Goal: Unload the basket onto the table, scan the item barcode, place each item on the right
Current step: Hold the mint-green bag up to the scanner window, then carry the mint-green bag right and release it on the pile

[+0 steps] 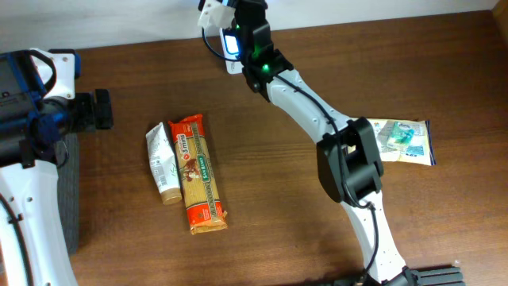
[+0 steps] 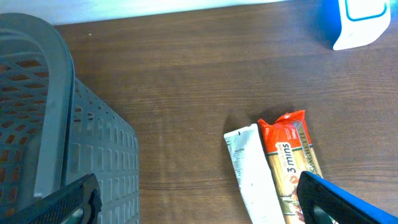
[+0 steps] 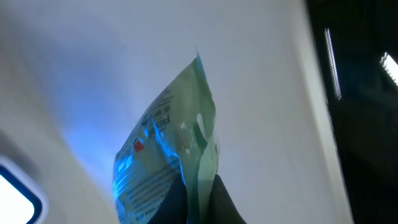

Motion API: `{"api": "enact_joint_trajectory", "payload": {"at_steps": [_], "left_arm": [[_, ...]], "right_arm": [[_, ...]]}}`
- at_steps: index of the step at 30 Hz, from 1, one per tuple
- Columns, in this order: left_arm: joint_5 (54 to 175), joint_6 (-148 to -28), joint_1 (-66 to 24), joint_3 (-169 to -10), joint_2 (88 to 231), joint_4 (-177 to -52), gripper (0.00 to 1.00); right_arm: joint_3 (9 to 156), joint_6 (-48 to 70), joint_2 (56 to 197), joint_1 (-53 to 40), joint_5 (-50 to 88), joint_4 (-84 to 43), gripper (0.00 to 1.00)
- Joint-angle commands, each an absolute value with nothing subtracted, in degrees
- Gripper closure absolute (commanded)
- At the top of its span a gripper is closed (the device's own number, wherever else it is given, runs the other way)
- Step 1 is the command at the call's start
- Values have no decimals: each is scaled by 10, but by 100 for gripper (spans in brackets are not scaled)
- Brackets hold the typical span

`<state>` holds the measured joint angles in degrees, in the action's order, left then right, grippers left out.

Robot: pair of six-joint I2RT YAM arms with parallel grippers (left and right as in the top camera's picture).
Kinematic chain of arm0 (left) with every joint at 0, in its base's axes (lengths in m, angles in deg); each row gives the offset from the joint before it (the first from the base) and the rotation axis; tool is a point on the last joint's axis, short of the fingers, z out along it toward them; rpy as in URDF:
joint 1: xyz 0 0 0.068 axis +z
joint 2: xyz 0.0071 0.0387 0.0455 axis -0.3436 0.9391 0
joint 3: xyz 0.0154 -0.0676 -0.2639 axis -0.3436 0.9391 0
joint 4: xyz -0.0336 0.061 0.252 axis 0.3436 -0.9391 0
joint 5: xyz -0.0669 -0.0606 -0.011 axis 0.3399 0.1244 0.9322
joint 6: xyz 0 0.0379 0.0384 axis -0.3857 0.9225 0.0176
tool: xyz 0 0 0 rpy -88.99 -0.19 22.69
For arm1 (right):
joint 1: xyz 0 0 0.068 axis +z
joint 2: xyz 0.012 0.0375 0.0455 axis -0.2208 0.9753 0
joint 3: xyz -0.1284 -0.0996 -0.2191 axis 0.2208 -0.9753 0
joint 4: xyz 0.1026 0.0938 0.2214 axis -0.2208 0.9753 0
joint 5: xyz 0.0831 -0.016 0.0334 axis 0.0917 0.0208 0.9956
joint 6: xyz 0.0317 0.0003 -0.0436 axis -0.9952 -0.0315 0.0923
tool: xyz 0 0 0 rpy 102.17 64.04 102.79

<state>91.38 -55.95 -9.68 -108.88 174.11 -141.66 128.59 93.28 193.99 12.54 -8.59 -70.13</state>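
My right gripper is shut on the lower edge of a green pouch, which stands upright with blue light falling on its printed face. In the overhead view the right gripper is up at the table's far edge, beside the white and blue scanner. The pouch itself cannot be made out there. My left gripper is open and holds nothing. It hovers low at the left, with a white tube and an orange pasta pack just ahead of its right finger.
A grey mesh basket fills the left side beside my left arm. The tube and pasta pack lie side by side left of centre. Another green packet lies flat at the right.
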Motion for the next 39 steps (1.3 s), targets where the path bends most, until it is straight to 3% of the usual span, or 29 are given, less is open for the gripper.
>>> {"api": "enact_joint_trajectory", "payload": {"at_steps": [1,9,26,29,32,34,37,39], "left_arm": [[920,-552,-95,-1089,1735,-1416,1],[920,-552,-95,-1089,1735,-1416,1],[920,-552,-95,-1089,1735,-1416,1],[920,-552,-95,-1089,1735,-1416,1],[920,-552,-95,-1089,1735,-1418,1],[920,-552,-95,-1089,1735,-1418,1],[920,-552,-95,-1089,1735,-1418,1],[920,-552,-95,-1089,1735,-1417,1]], "right_arm": [[1294,993,1959,130,-89,-714,96],[1293,993,1962,146,-92,-654,96],[1286,988,1938,149,-84,-652,96],[1286,897,1892,154,-43,-610,96],[1287,733,1818,165,-28,-521,96],[1287,625,1769,173,12,-443,96],[1287,359,1685,172,84,-277,96],[1287,315,1635,167,84,-150,96]]}}
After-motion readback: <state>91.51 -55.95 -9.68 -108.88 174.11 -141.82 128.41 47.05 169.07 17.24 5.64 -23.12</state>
